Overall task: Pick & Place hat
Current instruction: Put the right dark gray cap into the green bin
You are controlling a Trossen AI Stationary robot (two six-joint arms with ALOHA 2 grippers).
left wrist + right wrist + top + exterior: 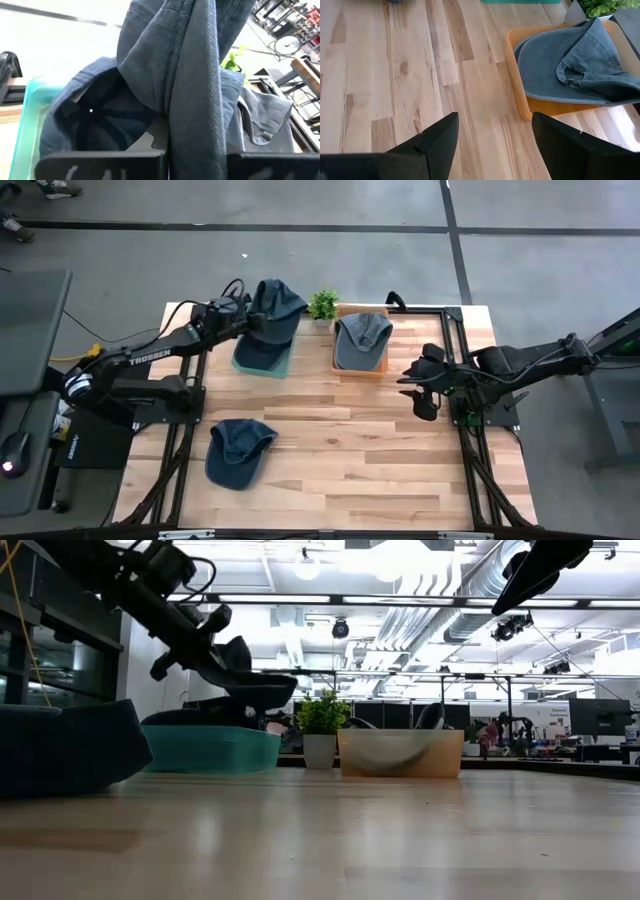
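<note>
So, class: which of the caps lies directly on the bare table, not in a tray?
The dark blue cap nearest the table's front edge; the others sit in trays or hang from the left gripper.

A light wooden table [360,450] of long planks carries everything — a black frame runs along its edges. At the far side stand a teal tray [262,363], a small potted plant [322,305] and an orange tray [360,365], side by side in a row. A dark blue cap [237,451] lies directly on the wood nearer the front left — well apart from the trays. The rest of the planks are bare.
</note>
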